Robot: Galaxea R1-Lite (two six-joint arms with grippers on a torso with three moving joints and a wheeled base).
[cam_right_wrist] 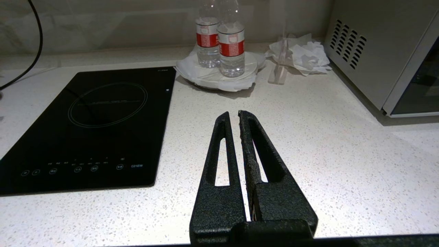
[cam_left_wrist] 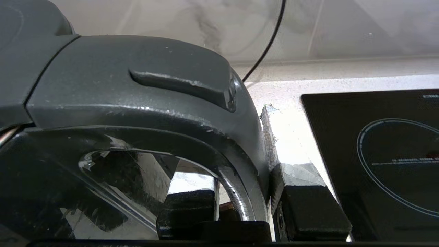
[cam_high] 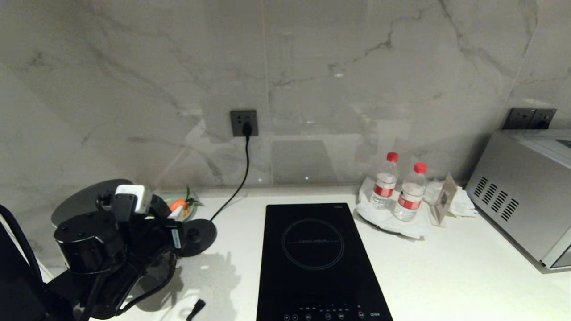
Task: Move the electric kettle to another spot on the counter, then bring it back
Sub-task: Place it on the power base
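Observation:
The electric kettle (cam_high: 84,200) is at the far left of the white speckled counter (cam_high: 446,276), its flat grey lid up and most of its black body hidden behind my left arm. It stands off its round black base disc (cam_high: 198,236), which lies bare just to its right. My left gripper (cam_high: 165,234) is shut on the top of the kettle's loop handle. In the left wrist view the kettle (cam_left_wrist: 137,79) fills the left part of the frame, with the left gripper (cam_left_wrist: 233,151) clamped across the handle's curve. My right gripper (cam_right_wrist: 233,115) is shut and empty above bare counter, right of the hob.
A black glass hob (cam_high: 312,258) is set in the middle of the counter. Two water bottles (cam_high: 386,180) stand on white paper by its back right corner, beside a card stand (cam_high: 441,198) and a steel oven (cam_high: 522,191). The base's cord runs to a wall socket (cam_high: 244,122).

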